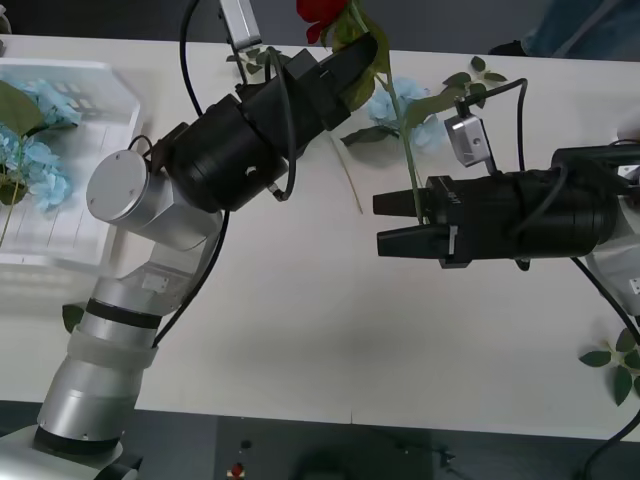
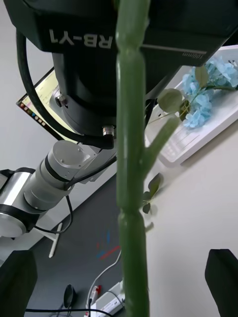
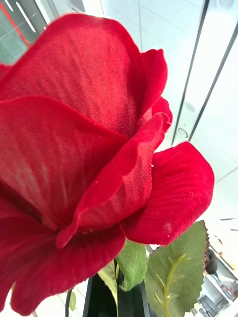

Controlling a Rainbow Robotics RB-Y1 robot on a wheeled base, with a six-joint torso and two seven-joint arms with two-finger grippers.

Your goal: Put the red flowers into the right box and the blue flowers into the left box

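The left claw (image 1: 362,62) was closed on the stem of a red rose (image 1: 320,14), held up at 12 o'clock above the desk (image 1: 300,330). The right claw (image 1: 396,222) stood open around that stem, at 3 o'clock. Blue flowers (image 1: 40,150) lay in the left box (image 1: 95,75), at 9 o'clock.

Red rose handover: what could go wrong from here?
1. The right gripper stands open around the thin green stem; closing off-centre could miss it.
2. The left gripper pinches just under the red fabric rose bloom, so releasing early could drop it onto the white table.
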